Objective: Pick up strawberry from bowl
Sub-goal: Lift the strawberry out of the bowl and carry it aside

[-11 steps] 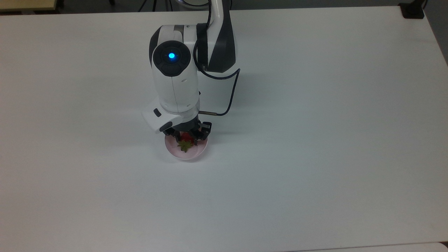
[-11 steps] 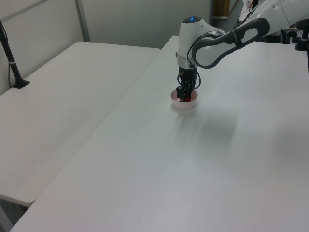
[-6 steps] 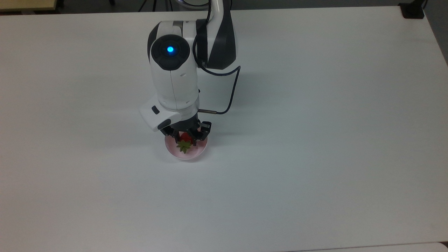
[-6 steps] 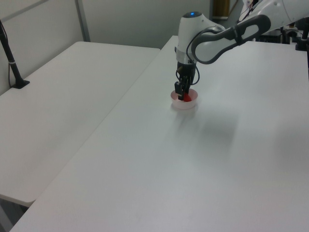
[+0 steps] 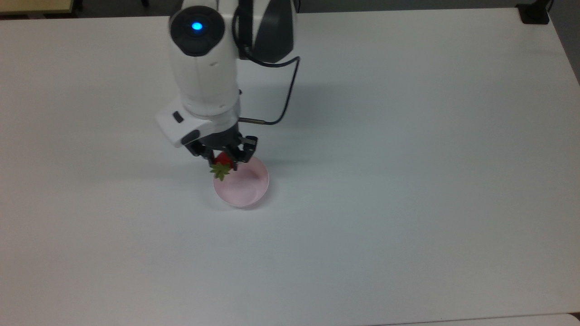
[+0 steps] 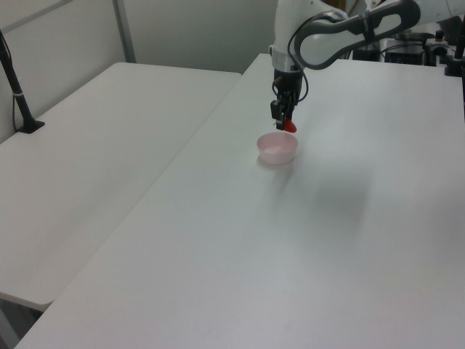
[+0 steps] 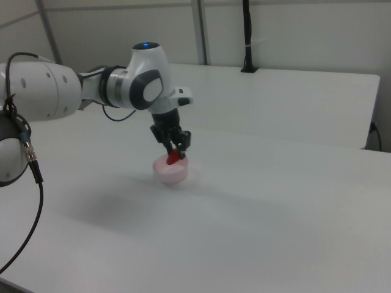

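Top view first: the pale-pink bowl point(image 5: 242, 186) sits on the white desk point(image 5: 408, 181), just below the claw point(image 5: 224, 159) and toward the top view's right of it, its smooth inside bare. Above it, the claw pinches the strawberry point(image 5: 221, 164) between its fingers, lifted clear of the bowl. The fruit is small, glossy red, its green star-shaped cap pointing out from the fingertips. Left view shows the strawberry point(image 6: 289, 126) hanging above the bowl point(image 6: 277, 149) rim.

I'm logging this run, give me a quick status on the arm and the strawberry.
Gripper shut on the small glossy red strawberry, green cap pointing out. Strawberry lifted clear of the round pale-pink bowl, which sits empty on the white table. Nothing in the way.
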`<control>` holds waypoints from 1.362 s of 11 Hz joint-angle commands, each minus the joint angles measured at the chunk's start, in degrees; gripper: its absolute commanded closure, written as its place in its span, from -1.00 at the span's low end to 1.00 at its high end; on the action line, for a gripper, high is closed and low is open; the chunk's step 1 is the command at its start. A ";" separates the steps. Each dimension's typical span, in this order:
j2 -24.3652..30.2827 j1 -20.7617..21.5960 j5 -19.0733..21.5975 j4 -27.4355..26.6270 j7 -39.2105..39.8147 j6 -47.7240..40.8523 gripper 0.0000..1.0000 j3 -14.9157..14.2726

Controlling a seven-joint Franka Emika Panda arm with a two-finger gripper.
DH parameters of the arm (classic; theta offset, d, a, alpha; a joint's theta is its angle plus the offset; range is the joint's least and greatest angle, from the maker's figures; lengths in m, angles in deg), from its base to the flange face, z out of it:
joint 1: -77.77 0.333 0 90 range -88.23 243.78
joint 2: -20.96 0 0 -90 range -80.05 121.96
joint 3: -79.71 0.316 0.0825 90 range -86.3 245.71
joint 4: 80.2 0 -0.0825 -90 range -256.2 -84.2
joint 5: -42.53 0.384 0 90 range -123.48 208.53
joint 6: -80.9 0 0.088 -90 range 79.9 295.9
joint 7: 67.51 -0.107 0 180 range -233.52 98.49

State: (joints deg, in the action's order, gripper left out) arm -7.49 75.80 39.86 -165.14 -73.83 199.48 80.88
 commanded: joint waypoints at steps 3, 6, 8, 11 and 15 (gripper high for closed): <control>-2.31 -8.21 -5.06 -0.67 13.07 0.94 0.07 -0.30; -5.21 -10.76 -7.53 -1.37 12.91 8.86 0.06 -0.30; -5.31 -11.74 -8.67 -1.46 12.82 10.26 -0.13 -0.30; -4.44 -12.35 -8.94 -2.34 12.47 10.71 -1.00 -0.39; 5.47 -10.09 -7.71 -2.25 9.94 -2.70 -1.00 0.40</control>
State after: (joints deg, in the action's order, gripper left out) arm -10.21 63.67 32.03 -165.00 -61.65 205.74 80.76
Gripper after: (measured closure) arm 0.004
